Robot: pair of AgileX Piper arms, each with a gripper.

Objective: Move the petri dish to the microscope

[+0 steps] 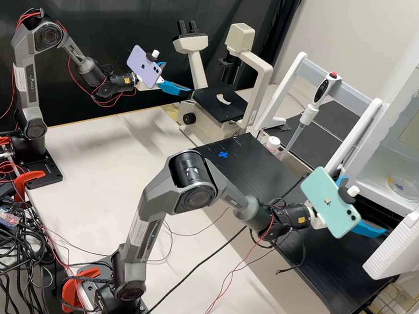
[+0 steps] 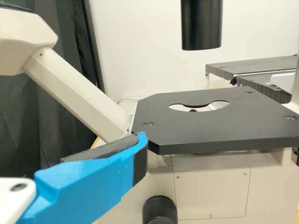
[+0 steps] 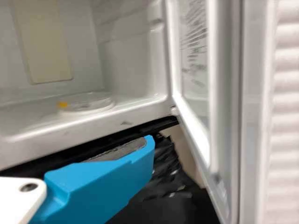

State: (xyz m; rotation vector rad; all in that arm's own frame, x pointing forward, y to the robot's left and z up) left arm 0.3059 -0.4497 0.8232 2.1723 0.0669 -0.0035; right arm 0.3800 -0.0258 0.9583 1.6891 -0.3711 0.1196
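Note:
The clear petri dish [image 1: 405, 189] with a yellow mark lies flat on the floor of the white chamber; the right wrist view also has the dish [image 3: 88, 104] there. In front of and below the chamber's opening is my right gripper [image 1: 366, 206], open, apart from the dish. The right wrist view shows that gripper [image 3: 147, 145] with a bare pad. Over at the microscope [image 1: 220, 105], my left gripper [image 1: 178, 78] is open beside the black stage's near-left side. In the left wrist view, this gripper [image 2: 140, 142] is by a corner of the microscope's stage [image 2: 210, 127], holding nothing.
The chamber's door [image 1: 411, 230] stands open; in the right wrist view the door [image 3: 252, 112] is close beside the finger. A pipette [image 1: 304, 118] on a white stand and a small white bottle [image 1: 273, 144] are between microscope and chamber. A black raised platform [image 1: 250, 157] spans below.

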